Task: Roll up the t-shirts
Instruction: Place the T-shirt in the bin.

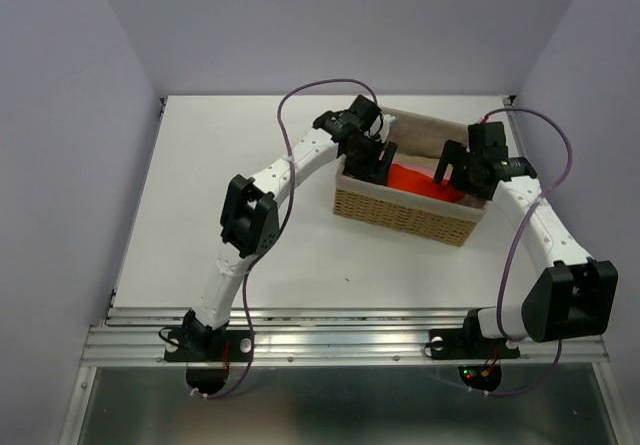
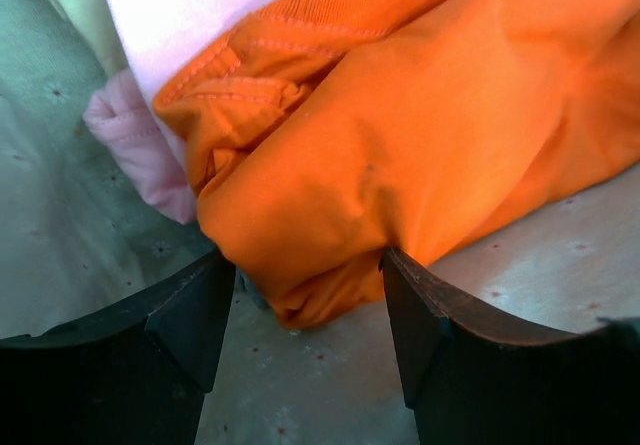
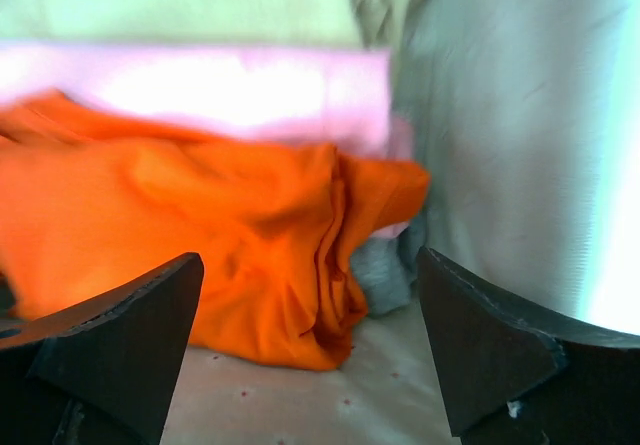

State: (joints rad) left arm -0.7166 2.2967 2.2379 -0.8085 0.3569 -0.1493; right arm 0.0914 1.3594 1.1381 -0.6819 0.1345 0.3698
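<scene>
The orange-red t-shirt lies crumpled inside the wicker basket. In the left wrist view the orange shirt lies over a pink shirt, with a pale beige shirt behind. My left gripper is down in the basket's left end, open, its fingertips either side of a bunched orange fold. My right gripper is in the basket's right end, open and empty, just short of the orange shirt. The pink shirt and the beige shirt lie behind it.
The basket's beige dotted lining forms the floor and walls round both grippers. A small grey bit of cloth shows beside the orange shirt. The white table spreads left of and in front of the basket.
</scene>
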